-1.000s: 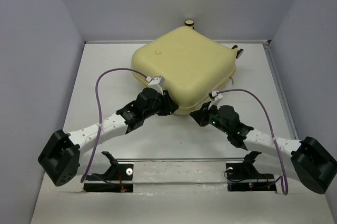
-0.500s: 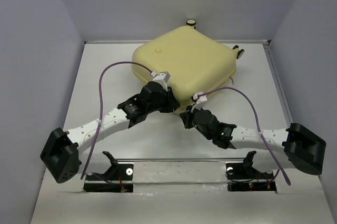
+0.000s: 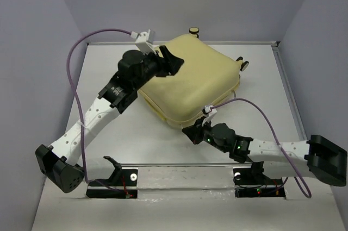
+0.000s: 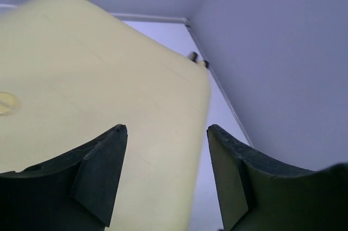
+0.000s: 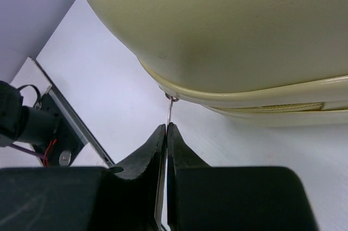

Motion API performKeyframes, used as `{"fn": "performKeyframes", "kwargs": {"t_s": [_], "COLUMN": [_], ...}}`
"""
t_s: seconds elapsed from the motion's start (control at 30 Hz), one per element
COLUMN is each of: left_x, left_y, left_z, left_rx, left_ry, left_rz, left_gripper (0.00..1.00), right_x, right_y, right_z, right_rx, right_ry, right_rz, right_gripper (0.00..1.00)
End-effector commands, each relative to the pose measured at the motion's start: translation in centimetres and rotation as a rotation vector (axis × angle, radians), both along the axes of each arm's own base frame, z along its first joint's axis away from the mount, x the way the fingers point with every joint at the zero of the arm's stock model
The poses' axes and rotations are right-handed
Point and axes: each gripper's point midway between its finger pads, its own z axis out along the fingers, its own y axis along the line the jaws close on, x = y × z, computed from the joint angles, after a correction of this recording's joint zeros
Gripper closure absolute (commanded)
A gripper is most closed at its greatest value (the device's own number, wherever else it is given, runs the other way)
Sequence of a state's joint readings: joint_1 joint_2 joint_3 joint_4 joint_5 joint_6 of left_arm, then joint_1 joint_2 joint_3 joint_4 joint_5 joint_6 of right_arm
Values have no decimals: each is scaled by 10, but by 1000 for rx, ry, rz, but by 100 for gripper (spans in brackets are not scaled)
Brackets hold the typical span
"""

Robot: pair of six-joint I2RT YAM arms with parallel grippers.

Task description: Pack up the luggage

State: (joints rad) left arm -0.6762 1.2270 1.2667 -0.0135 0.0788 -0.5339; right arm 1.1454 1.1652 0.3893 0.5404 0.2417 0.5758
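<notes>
The luggage [image 3: 190, 84] is a pale yellow hard-shell suitcase lying closed on the table, with a caster wheel [image 3: 193, 30] at its back edge. My left gripper [image 3: 173, 61] hovers open above the shell's back-left part, nothing between its fingers [image 4: 103, 160]; the left wrist view shows the shell [image 4: 81, 79] and its round emblem [image 4: 6, 102] below. My right gripper [image 3: 190, 131] sits at the suitcase's near corner. It is shut [image 5: 167, 126] on the thin metal zipper pull [image 5: 171, 110] that hangs from the seam of the shell [image 5: 234, 24].
Grey walls enclose the white table on three sides. A second wheel [image 3: 243, 64] sticks out at the suitcase's right corner. A metal rail [image 3: 185, 171] with the arm mounts runs along the near edge. Purple cables [image 3: 76, 62] loop above both arms.
My left gripper has opened, lifted off the suitcase's near edge and swung to the back left above the shell. My right gripper has slid left along the near edge, still pinching the zipper pull.
</notes>
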Motion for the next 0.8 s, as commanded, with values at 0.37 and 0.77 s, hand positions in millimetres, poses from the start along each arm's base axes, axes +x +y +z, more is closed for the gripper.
{"fn": "performKeyframes", "kwargs": {"t_s": [0.37,0.77], "left_x": [148,191], "left_y": [199,225], "left_z": [-62,-156], "left_rx": [267,114], "left_ry": [192,393], "left_rz": [434,447], "left_gripper": [5,50], "right_x": [15,115], "right_y": [-91,-175], "right_z": [17,27], "right_rx": [-256,-195], "right_ry": [124,177], "right_rz": [-296,-630], "right_gripper": [18,93]}}
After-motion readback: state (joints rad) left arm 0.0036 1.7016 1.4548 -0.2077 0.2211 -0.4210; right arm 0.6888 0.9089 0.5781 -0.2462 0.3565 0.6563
